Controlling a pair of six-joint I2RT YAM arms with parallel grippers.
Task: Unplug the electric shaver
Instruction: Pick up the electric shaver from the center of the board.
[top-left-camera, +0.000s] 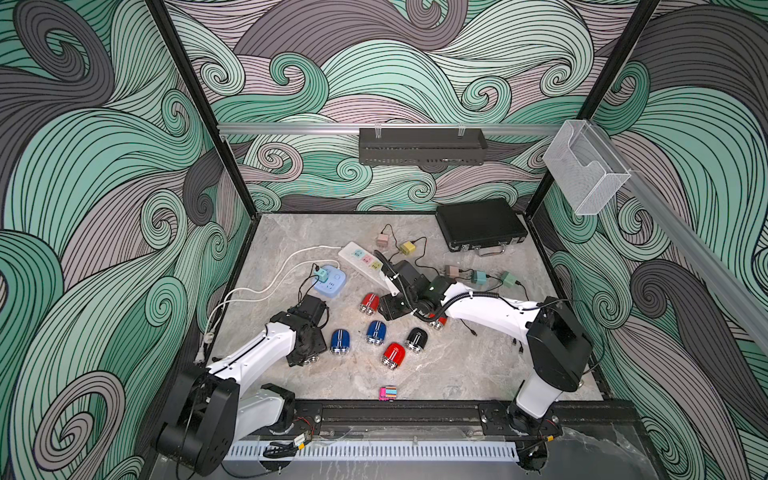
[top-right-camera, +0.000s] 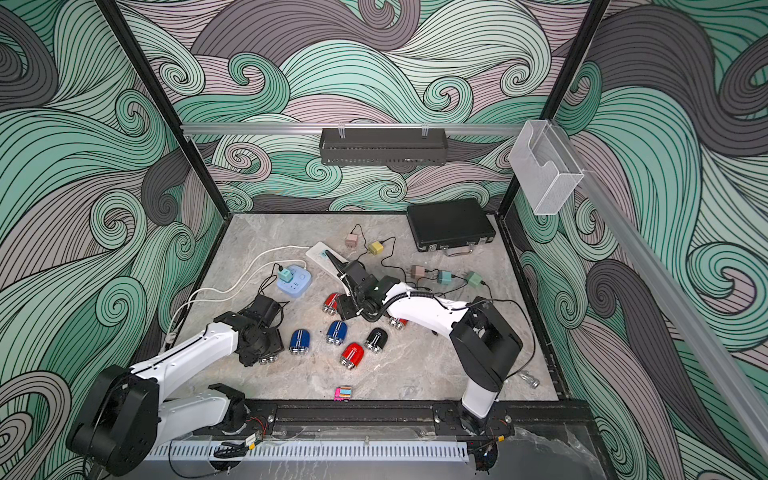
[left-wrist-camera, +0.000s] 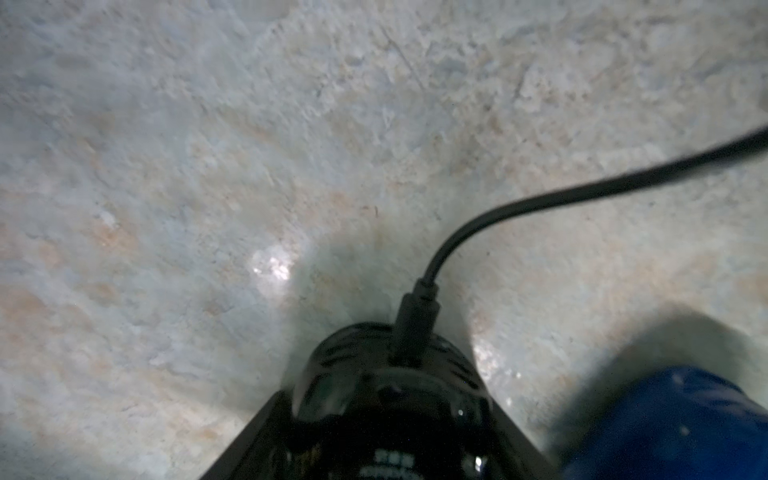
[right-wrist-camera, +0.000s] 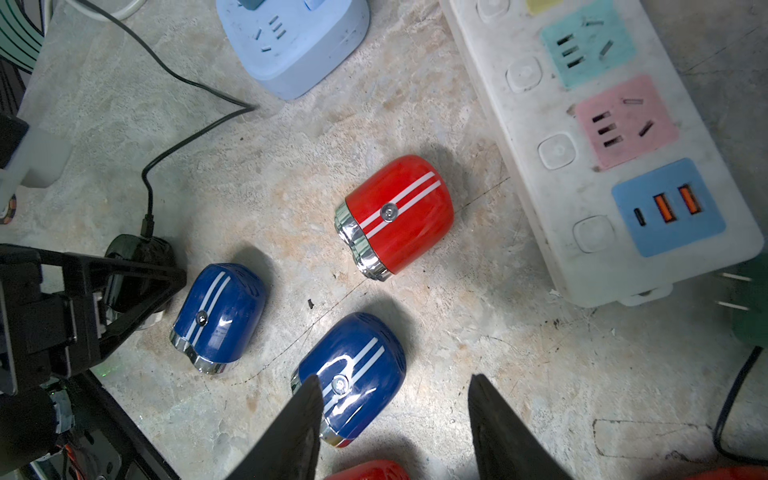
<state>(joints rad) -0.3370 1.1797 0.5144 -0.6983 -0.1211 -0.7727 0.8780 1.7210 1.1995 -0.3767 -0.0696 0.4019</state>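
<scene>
The electric shaver (left-wrist-camera: 374, 374) is glossy black and lies on the marble table at the left. A black cable (left-wrist-camera: 540, 199) is plugged into its rear end by a plug (left-wrist-camera: 415, 324). The cable runs to a teal charger (top-left-camera: 322, 274) in the blue power cube (top-left-camera: 334, 286). My left gripper (left-wrist-camera: 386, 399) has a finger on each side of the shaver and is closing on it; in both top views the arm hides all but its chrome heads (top-left-camera: 309, 360) (top-right-camera: 268, 359). My right gripper (right-wrist-camera: 395, 386) hangs open and empty above a blue shaver (right-wrist-camera: 361, 374), near the table's middle.
Other shavers lie close by: red (top-left-camera: 370, 302), blue (top-left-camera: 340, 340), blue (top-left-camera: 376, 332), black (top-left-camera: 416, 338), red (top-left-camera: 394, 354). A white power strip (top-left-camera: 361, 259) sits behind the right arm, with loose chargers (top-left-camera: 407, 248). A black case (top-left-camera: 480, 224) is at the back right.
</scene>
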